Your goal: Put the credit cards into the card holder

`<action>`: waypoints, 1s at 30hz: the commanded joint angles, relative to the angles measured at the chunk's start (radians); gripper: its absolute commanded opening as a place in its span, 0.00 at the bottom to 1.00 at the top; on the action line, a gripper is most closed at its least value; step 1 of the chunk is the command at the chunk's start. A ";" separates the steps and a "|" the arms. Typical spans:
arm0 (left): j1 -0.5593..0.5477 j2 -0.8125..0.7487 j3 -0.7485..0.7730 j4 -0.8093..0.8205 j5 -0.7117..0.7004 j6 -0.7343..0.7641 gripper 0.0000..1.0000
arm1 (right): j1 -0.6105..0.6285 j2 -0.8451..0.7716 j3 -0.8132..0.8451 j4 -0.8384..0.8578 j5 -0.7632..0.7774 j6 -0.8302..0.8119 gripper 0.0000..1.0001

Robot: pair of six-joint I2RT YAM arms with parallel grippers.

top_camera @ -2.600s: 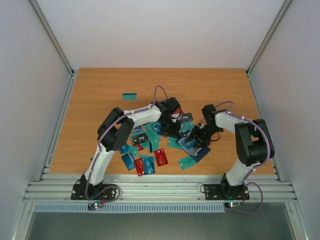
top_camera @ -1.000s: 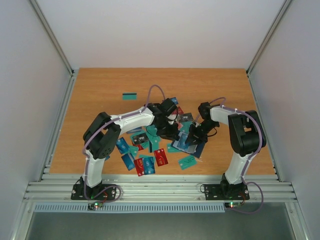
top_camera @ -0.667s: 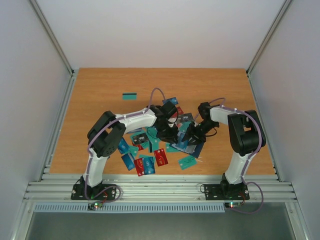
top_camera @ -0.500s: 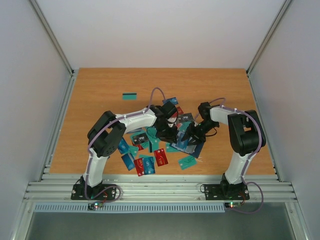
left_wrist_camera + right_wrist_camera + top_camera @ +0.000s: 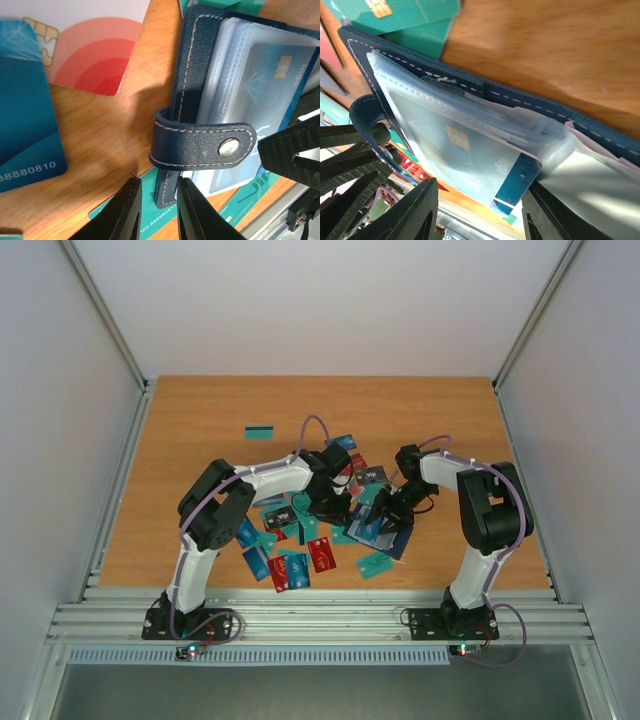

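The open card holder [image 5: 384, 532] is lying in the middle of the table [image 5: 200, 410]. We are closing on its edge with our left end effector [image 5: 159, 210], nearly closed. Our right end effector [image 5: 480, 212] is standing wide around a blue credit card [image 5: 515, 182] half in its pocket [image 5: 420, 115].

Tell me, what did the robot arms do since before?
The left arm and right arm folded leftward. The right pincer stayed open and now straddles a blue card in the card holder. The left pincer opened a little and is now closing on the holder's edge; most loose cards stayed put.
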 commanded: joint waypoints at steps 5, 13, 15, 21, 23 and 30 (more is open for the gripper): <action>0.005 0.019 -0.026 0.057 0.074 -0.001 0.17 | 0.040 -0.032 0.008 -0.055 0.071 0.083 0.48; 0.003 0.024 -0.057 0.089 0.124 -0.004 0.11 | 0.067 -0.037 0.045 -0.110 0.125 0.125 0.50; 0.002 0.024 -0.065 0.098 0.133 -0.007 0.10 | 0.075 -0.039 0.047 -0.115 0.135 0.142 0.52; -0.002 0.019 -0.092 0.139 0.159 -0.030 0.10 | 0.111 -0.010 0.075 -0.127 0.147 0.187 0.54; -0.003 0.018 -0.094 0.144 0.161 -0.033 0.10 | 0.120 0.004 0.092 -0.132 0.149 0.200 0.55; -0.019 0.012 -0.096 0.154 0.172 -0.044 0.09 | 0.130 0.041 0.154 -0.160 0.163 0.240 0.59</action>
